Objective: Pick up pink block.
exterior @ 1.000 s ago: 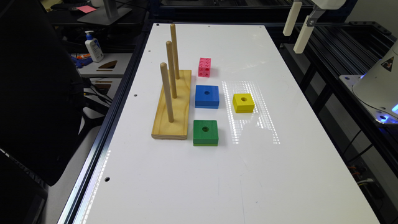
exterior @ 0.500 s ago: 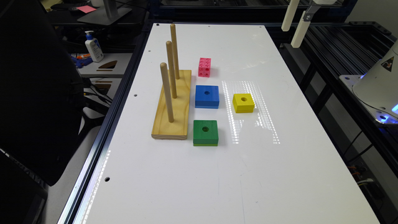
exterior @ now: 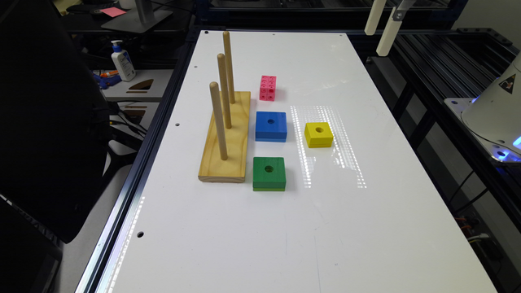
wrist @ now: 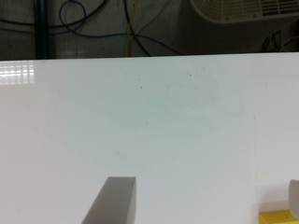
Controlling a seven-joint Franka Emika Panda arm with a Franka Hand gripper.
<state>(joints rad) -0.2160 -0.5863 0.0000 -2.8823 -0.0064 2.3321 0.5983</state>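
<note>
Step in hand: approach. The small bright pink plastic snap-cube block (exterior: 268, 87) rests on the white table (exterior: 285, 228), just beside the wooden three-peg base (exterior: 228, 134) and beyond the blue square block (exterior: 271, 126). The gripper (wrist: 205, 200) hangs over bare tabletop, jaws spread wide, holding nothing. Next: travel over the pink block, descend, close

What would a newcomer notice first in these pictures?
Four coloured blocks on the white table stand out: the pink block farthest, then the blue block, yellow block and green block. On their exterior-view left stands a wooden peg board.
</note>
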